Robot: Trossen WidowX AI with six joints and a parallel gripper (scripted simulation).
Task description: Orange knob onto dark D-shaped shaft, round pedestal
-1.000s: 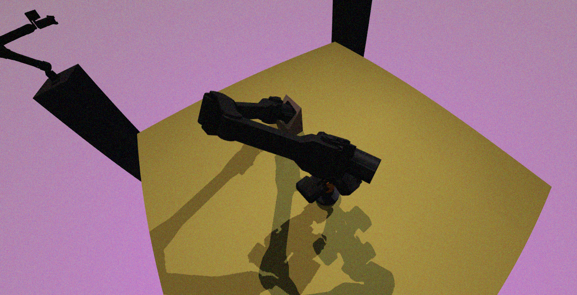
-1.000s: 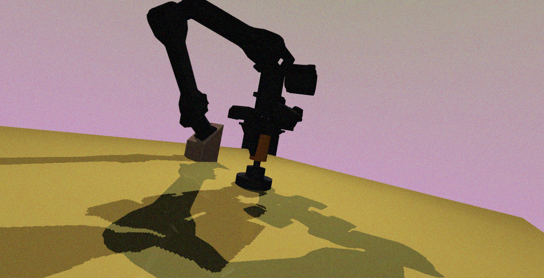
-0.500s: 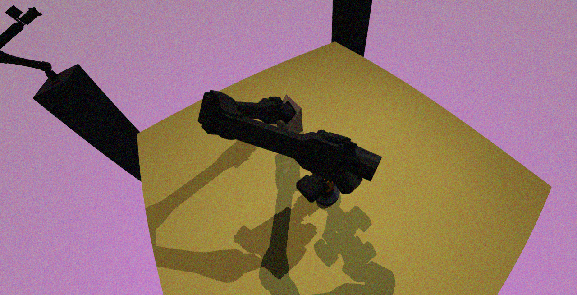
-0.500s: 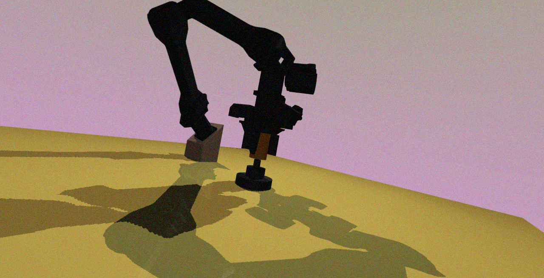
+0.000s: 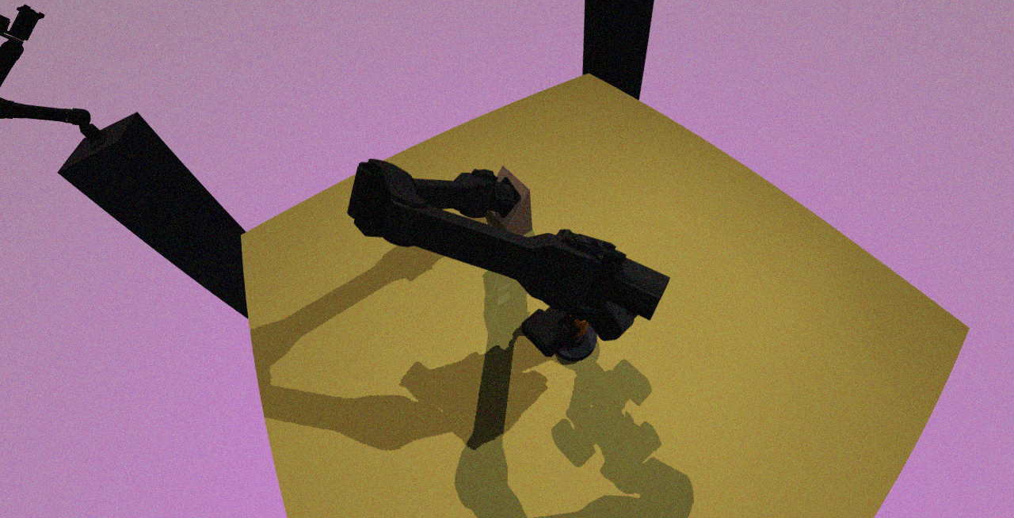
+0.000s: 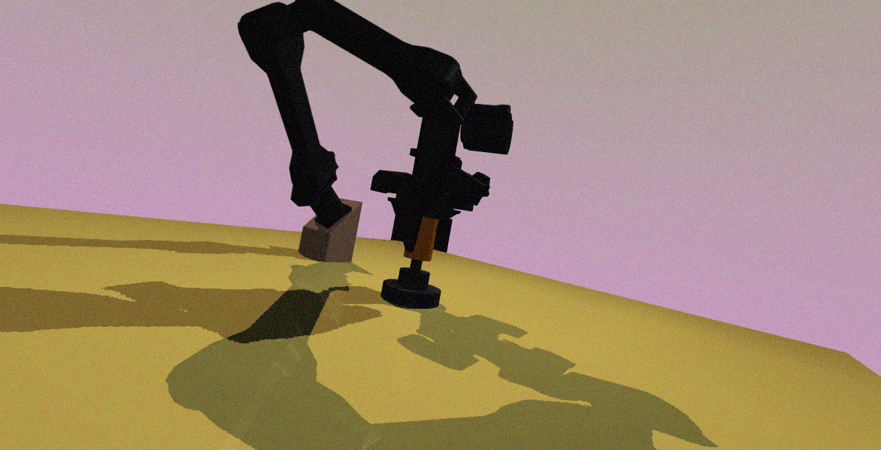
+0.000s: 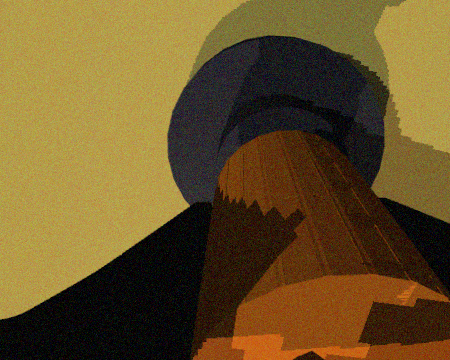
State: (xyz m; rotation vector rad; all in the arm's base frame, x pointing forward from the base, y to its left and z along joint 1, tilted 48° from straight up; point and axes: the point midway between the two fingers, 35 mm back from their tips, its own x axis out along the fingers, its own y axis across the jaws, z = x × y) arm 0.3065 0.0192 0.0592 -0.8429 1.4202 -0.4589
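Note:
The orange knob is upright between the fingers of my gripper, which is shut on it. The dark round pedestal stands on the table below, with a narrower raised step in its middle. In the exterior view the knob's lower end is at the top of the dark shaft. A short length of shaft shows between the knob and the step, so the knob is above the pedestal. Whether the shaft's tip is inside the hole cannot be told. The knob hides the shaft in the wrist view.
The arm's brownish base block stands behind the pedestal on the yellow table. Two dark pillars stand beyond the table's edges, each carrying a dark arm part. Arm shadows cross the table.

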